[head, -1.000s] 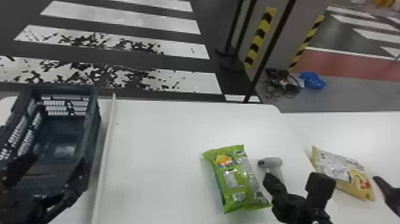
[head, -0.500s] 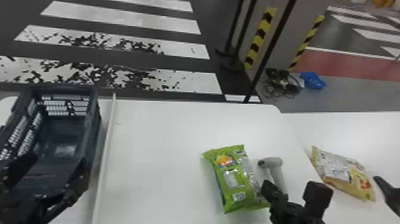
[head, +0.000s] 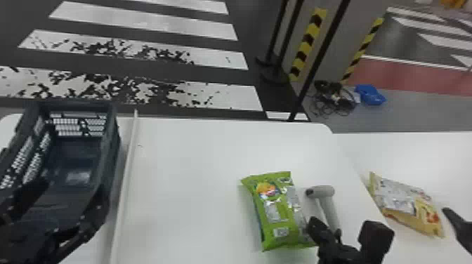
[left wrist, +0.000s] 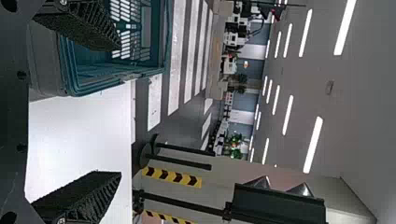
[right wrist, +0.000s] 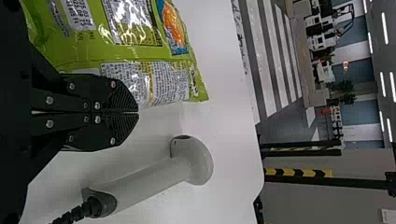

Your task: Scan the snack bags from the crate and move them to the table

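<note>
With the left gripper (head: pixel 70 195) spread at the head view's lower left and the right gripper (right wrist: pixel 135 112) pressed together at lower right, the green snack bag (head: pixel 277 210) at lower centre is best pinched open-fingered, the barcode scanner (head: pixel 326 203) undisturbed.

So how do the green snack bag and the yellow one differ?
The green bag is mostly bright green, while the yellow bag is yellow with a large pale panel. The green bag lies left of the scanner, the yellow bag right of it. Both lie on white tabletop, printed panels showing.
</note>
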Controlling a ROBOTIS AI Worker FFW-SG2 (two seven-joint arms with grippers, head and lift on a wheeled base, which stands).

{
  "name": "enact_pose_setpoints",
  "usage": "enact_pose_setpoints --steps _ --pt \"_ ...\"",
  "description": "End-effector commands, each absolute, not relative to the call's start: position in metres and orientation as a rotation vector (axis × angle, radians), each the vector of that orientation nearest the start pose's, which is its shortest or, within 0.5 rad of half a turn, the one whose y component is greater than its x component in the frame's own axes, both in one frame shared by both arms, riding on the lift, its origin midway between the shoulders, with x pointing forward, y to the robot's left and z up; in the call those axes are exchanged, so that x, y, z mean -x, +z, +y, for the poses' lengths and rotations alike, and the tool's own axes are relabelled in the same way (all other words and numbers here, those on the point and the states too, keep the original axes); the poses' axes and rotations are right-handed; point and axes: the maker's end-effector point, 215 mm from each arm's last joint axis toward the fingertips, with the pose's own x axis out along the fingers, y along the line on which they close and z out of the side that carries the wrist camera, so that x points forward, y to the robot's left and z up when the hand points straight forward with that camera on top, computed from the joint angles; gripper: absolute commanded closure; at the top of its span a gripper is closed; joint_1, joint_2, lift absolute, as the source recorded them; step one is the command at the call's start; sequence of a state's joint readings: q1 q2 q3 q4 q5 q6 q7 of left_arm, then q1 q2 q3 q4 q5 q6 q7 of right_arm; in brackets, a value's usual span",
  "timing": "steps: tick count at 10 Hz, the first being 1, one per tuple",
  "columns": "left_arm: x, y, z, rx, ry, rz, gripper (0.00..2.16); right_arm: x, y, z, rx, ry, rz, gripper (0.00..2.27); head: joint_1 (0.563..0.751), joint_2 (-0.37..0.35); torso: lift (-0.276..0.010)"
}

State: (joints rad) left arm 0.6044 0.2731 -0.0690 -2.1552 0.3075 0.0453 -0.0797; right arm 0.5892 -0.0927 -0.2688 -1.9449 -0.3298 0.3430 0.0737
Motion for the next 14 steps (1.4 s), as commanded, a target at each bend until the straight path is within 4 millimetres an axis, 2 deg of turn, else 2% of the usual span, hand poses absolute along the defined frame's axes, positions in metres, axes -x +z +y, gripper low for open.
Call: enact_pose_setpoints --steps 1,4,5,7,8,10,12,13,14 --pt "-0.407 -0.340 0.182 0.121 -0.285 0.102 0.04 -0.363 -0.503 -0.356 -0.183 -0.130 0.501 2.25 0.695 -0.257 -0.095" --pt "-0.406 -0.340 0.180 0.123 -0.288 0.101 0.04 -0.367 -0.491 -0.357 -0.179 -0.132 0.475 2.25 0.695 -0.252 -0.095" --pt "-0.405 -0.337 0.181 0.122 -0.287 0.096 0.04 -0.375 -0.474 -0.357 -0.170 -0.116 0.445 2.25 0.695 -0.253 -0.095" --pt "-0.404 -0.336 0.179 0.125 -0.289 0.095 0.04 -0.390 -0.435 -0.334 -0.167 -0.039 0.377 2.25 0.695 -0.245 -0.095" --pt "-0.403 -0.335 0.178 0.128 -0.291 0.094 0.04 -0.393 -0.429 -0.317 -0.169 -0.003 0.367 2.25 0.695 -0.229 -0.095" --pt "-0.401 -0.332 0.179 0.128 -0.289 0.091 0.04 -0.394 -0.433 -0.296 -0.160 0.033 0.375 2.25 0.695 -0.195 -0.095" --pt "-0.399 -0.333 0.178 0.130 -0.289 0.091 0.04 -0.388 -0.449 -0.292 -0.149 0.035 0.398 2.25 0.695 -0.167 -0.095" --pt "-0.397 -0.334 0.177 0.130 -0.293 0.095 0.04 -0.386 -0.453 -0.299 -0.146 0.023 0.407 1.83 0.695 -0.164 -0.095" --pt "-0.396 -0.334 0.178 0.130 -0.292 0.094 0.04 -0.386 -0.451 -0.311 -0.136 0.004 0.398 0.15 0.695 -0.166 -0.095"
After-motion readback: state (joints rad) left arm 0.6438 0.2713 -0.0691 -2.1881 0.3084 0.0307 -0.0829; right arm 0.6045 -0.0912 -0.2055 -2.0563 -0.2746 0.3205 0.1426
